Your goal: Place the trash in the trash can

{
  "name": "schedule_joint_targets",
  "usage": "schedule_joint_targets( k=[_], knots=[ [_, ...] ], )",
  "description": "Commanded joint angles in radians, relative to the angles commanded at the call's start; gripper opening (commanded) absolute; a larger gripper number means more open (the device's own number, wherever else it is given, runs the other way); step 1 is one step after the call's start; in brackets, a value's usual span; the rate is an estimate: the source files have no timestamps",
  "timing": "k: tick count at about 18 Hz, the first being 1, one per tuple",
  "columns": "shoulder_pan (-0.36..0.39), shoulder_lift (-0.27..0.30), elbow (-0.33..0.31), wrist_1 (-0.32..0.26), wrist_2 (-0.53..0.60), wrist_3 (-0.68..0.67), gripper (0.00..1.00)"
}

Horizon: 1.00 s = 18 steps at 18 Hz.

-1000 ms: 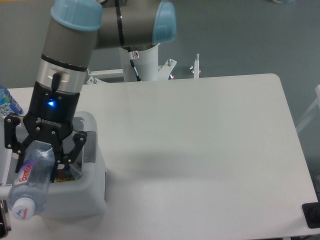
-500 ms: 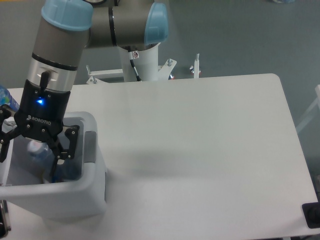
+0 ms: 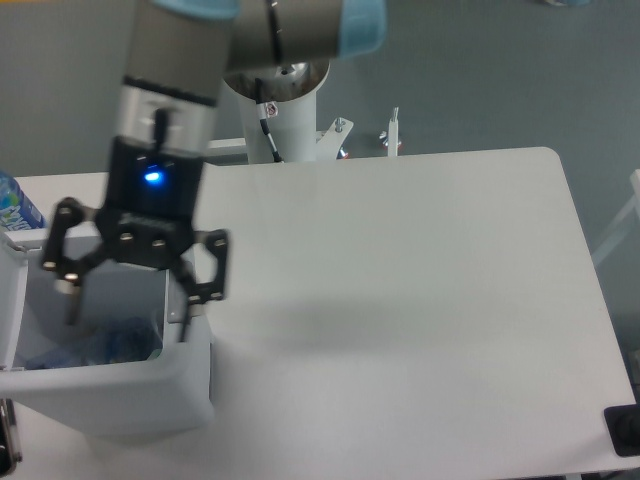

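Hanging over the white bin (image 3: 120, 400), the gripper (image 3: 130, 320) has its two black fingers (image 3: 205, 275) spread wide apart and holds nothing. One finger stands at the left near the bin's left wall, the other at the right over the bin's right rim.

One bin is on the tabletop (image 3: 400, 300), at the front left corner. Inside it, below and between the fingers, lies a clear bottle (image 3: 110, 345); it looks bluish and blurred, so I cannot read its label. It is apart from the gripper, lower than the fingertips. I cannot tell if a bag is also in the bin.

One more bottle, with a blue label (image 3: 12, 205), shows only partly at the left edge, behind the bin and well apart from the gripper.
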Motion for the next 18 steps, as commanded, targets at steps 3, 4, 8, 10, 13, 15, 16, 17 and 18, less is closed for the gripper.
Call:
schedule_joint_targets(
  k=[3, 4, 8, 10, 13, 15, 16, 17, 18],
  knots=[
    [0.060, 0.035, -0.022, -0.102, 0.035, 0.199, 1.00],
    [0.080, 0.044, -0.022, -0.142, 0.051, 0.256, 1.00],
    [0.136, 0.069, -0.023, -0.264, 0.146, 0.480, 1.00],
    [0.155, 0.081, -0.028, -0.313, 0.193, 0.604, 1.00],
    [0.213, 0.097, -0.032, -0.367, 0.216, 0.690, 1.00],
    [0.250, 0.107, -0.035, -0.374, 0.216, 0.701, 1.00],
    [0.271, 0.109, -0.035, -0.374, 0.212, 0.706, 1.00],
    [0.285, 0.113, -0.035, -0.380, 0.207, 0.713, 1.00],
    [0.296, 0.114, -0.032, -0.380, 0.204, 0.715, 1.00]
  ],
)
